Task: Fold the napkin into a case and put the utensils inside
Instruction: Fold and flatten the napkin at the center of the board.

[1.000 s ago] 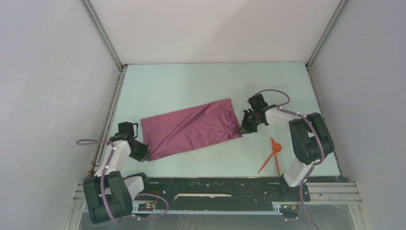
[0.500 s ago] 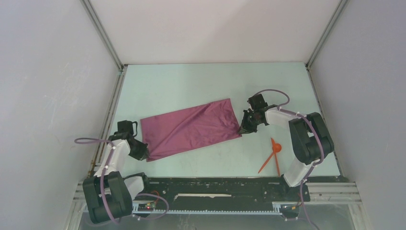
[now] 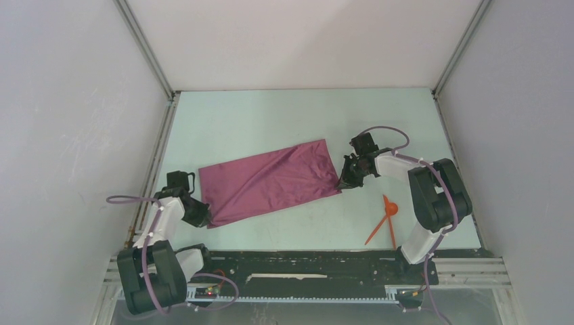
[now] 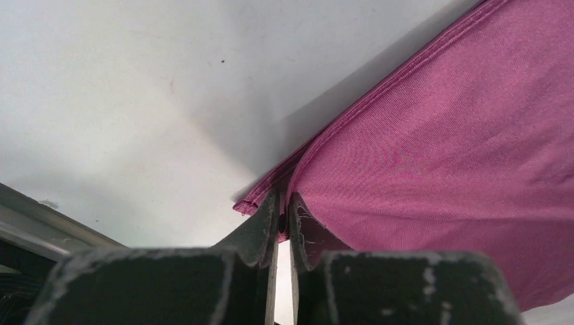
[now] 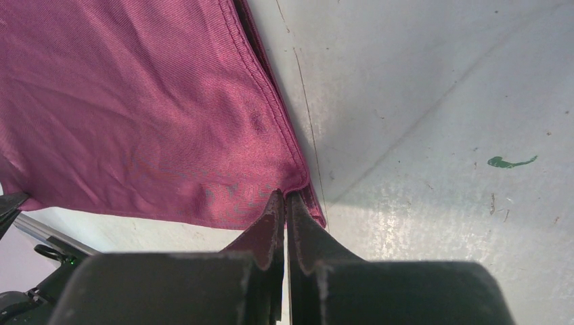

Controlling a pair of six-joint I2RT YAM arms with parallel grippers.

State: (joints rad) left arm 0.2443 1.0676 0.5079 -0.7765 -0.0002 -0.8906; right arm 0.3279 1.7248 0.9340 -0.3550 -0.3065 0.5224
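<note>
Napkin (image 3: 271,181) corners pinched: left claw (image 4: 283,206), right claw (image 5: 284,200).

Fine-woven plum-purple cloth napkin (image 5: 135,101), faintly sheeny; pale smooth counter (image 5: 440,81), matt and scratched; black fingers (image 5: 260,237), scuffed, chipped.

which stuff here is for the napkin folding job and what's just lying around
For the job:
plum-purple soft cloth napkin, gripped by left pincer and right pincer

Just lying about:
orange-red plastic spoon
slim orange-red plastic stick
a green smear on the pale table
</note>
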